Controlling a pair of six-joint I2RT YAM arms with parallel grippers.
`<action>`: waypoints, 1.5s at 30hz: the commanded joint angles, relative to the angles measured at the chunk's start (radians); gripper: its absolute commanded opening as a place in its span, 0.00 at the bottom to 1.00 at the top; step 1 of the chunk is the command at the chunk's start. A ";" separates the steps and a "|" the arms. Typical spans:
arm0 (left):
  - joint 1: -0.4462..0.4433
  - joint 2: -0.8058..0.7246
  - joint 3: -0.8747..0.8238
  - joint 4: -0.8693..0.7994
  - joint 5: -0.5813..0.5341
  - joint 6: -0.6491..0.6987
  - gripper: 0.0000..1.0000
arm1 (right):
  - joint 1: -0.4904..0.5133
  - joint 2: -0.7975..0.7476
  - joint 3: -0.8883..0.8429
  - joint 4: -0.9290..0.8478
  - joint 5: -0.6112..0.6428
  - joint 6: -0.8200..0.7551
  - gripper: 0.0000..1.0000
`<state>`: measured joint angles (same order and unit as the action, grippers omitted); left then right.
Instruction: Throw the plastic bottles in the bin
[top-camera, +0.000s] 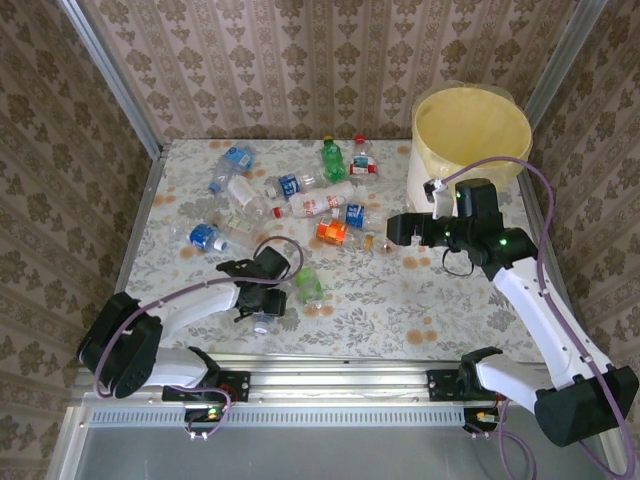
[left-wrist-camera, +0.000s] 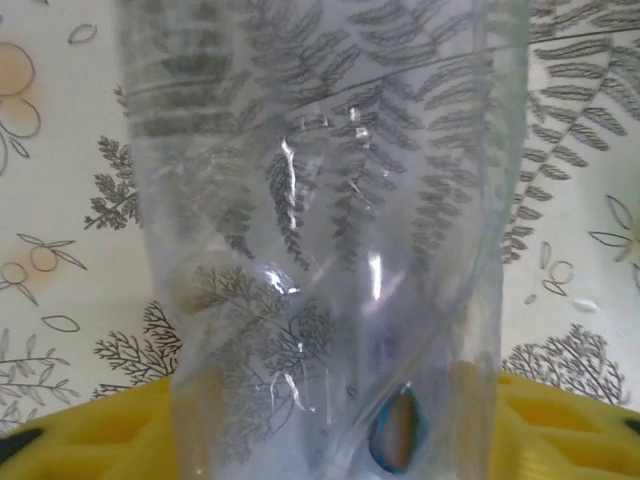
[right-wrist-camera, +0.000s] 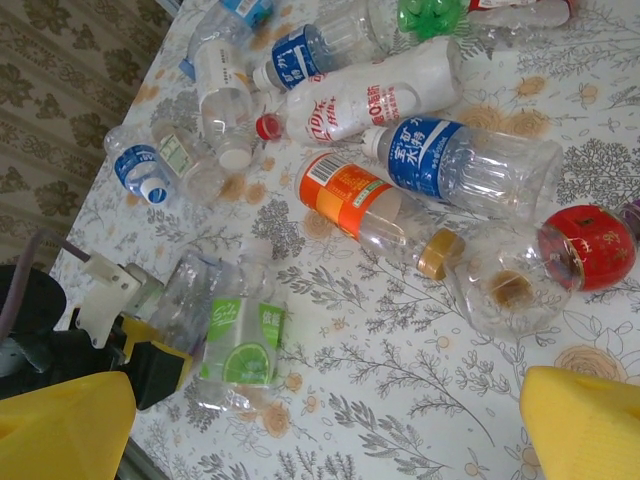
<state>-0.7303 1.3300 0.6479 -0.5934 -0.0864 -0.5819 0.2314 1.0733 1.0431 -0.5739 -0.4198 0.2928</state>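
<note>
At the lower left of the overhead view, the left gripper sits low over the flowered table. A clear bottle lies between its jaws. In the left wrist view that clear bottle stands in the middle of the frame. The yellow fingers show at both bottom corners, right beside its sides. Whether they are pressing on it cannot be told.

Just right of this gripper lies a bottle with a lime-green label.

Right of centre in the overhead view, the right gripper hovers above the table, pointing left. In the right wrist view its jaws are spread wide, at the two bottom corners, with nothing between them.

The other plastic bottles lie scattered across the upper middle of the table. Among them are an orange-labelled bottle, a blue-labelled bottle, a white bottle with red lettering and a green bottle.

The bin, white with a yellow liner, stands at the upper right of the overhead view. It is well apart from the held-between bottle.
</note>
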 joint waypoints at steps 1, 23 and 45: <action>0.014 0.019 -0.025 0.033 -0.003 0.007 0.49 | 0.008 0.030 -0.013 0.030 -0.022 0.022 1.00; -0.024 -0.438 0.094 0.133 0.022 0.288 0.33 | 0.008 0.002 -0.122 0.242 -0.169 0.093 1.00; -0.273 -0.083 0.383 0.451 0.247 0.514 0.30 | 0.034 -0.065 -0.181 0.457 -0.248 0.170 1.00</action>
<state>-0.9829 1.2373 1.0012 -0.2062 0.0982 -0.0998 0.2493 0.9981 0.8757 -0.1940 -0.6399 0.4320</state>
